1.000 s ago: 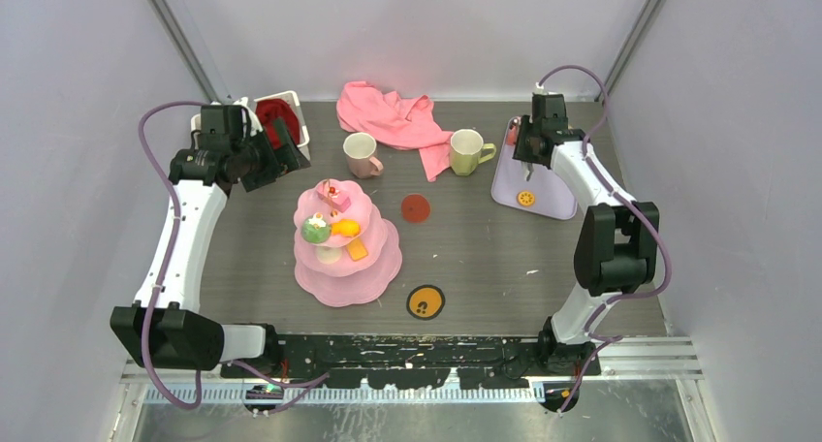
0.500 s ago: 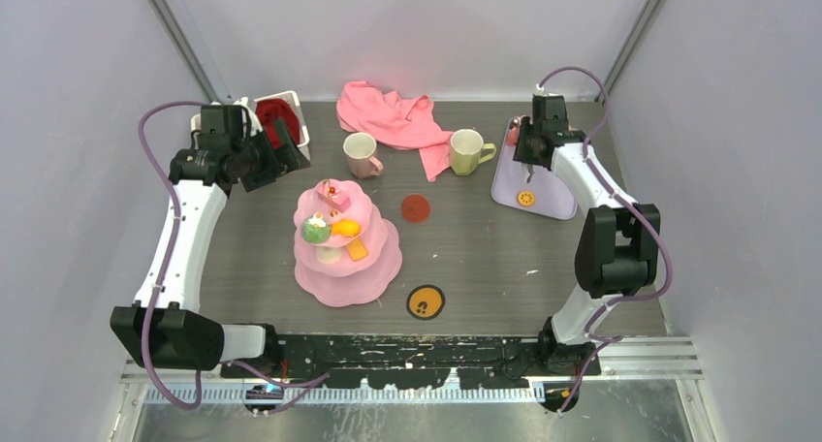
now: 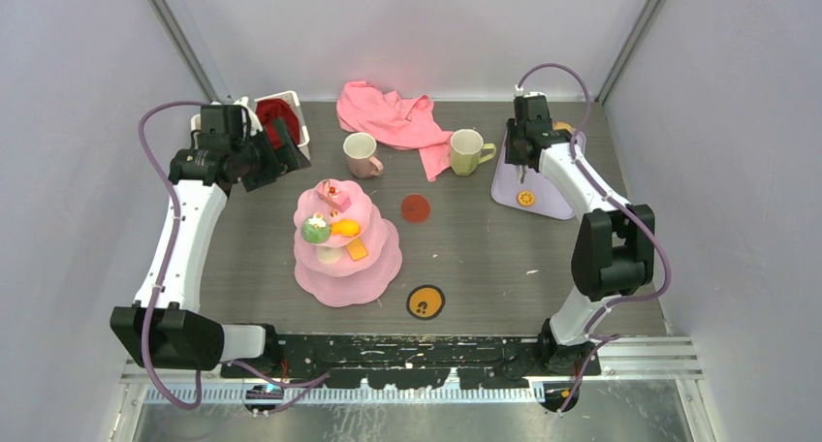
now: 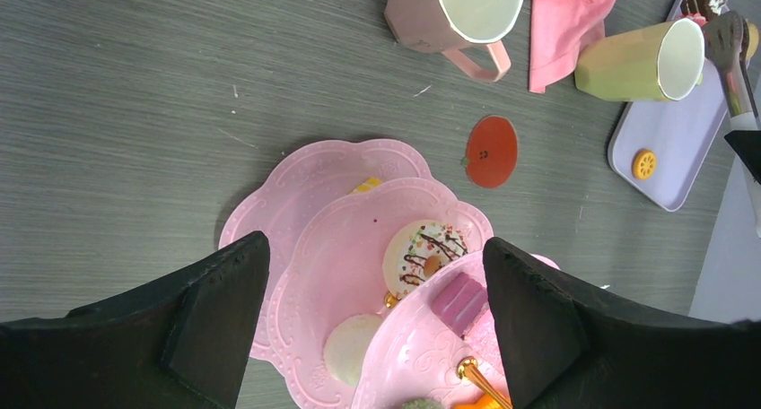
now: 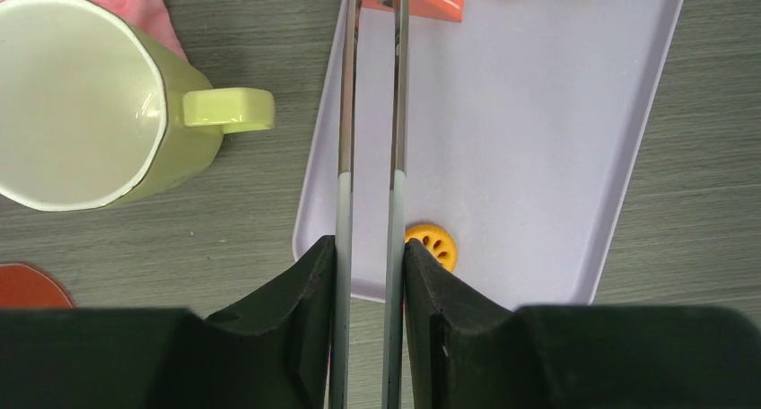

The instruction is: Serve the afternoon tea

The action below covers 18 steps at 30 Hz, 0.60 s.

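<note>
Cake stand (image 3: 339, 279) near wide-open left gripper (image 4: 374, 243); right gripper (image 5: 370, 248) outstretched over tray (image 5: 538, 113), tight on tongs (image 5: 343, 203).

Top camera high, overlooks table (image 3: 485, 238); wrist cameras close, downward, share yellow-green mug (image 5: 99, 104).

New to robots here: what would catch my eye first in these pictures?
The pink cake stand, loaded with toy pastries, stands mid-table. Behind it are a pink cloth, a pink mug and a green mug; far right, the right gripper holds tongs over a lilac tray.
</note>
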Each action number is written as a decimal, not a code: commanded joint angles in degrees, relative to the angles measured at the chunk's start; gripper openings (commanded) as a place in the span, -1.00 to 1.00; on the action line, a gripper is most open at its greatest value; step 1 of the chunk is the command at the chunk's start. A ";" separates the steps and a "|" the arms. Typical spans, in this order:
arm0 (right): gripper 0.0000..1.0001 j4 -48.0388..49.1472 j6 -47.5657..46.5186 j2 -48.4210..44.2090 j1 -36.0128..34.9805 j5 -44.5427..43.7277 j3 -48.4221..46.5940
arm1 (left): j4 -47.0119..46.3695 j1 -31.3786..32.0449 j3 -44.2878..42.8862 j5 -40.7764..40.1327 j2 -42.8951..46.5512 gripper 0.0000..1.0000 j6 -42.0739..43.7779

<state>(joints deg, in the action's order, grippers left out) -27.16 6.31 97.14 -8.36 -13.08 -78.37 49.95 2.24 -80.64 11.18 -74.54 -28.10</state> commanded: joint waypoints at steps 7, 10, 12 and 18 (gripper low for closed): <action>-0.38 1.13 -1.43 1.19 -0.58 -3.40 -4.76 | -1.13 -0.22 -2.76 0.64 0.54 0.76 0.32; -0.31 1.05 -1.55 1.22 -0.61 -4.03 -4.53 | -1.26 -0.22 -2.58 0.64 0.37 0.76 0.25; -0.31 0.98 -1.49 1.44 -0.60 -4.10 -4.39 | -1.27 -0.26 -2.58 0.68 0.23 0.76 0.24; -0.88 1.49 -0.93 1.24 -0.63 -3.01 -3.66 | -1.27 -0.22 -2.54 0.55 0.32 0.76 0.48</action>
<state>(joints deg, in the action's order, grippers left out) -28.32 5.67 99.04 -8.95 -15.31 -80.14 49.98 2.24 -80.99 11.16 -74.56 -28.10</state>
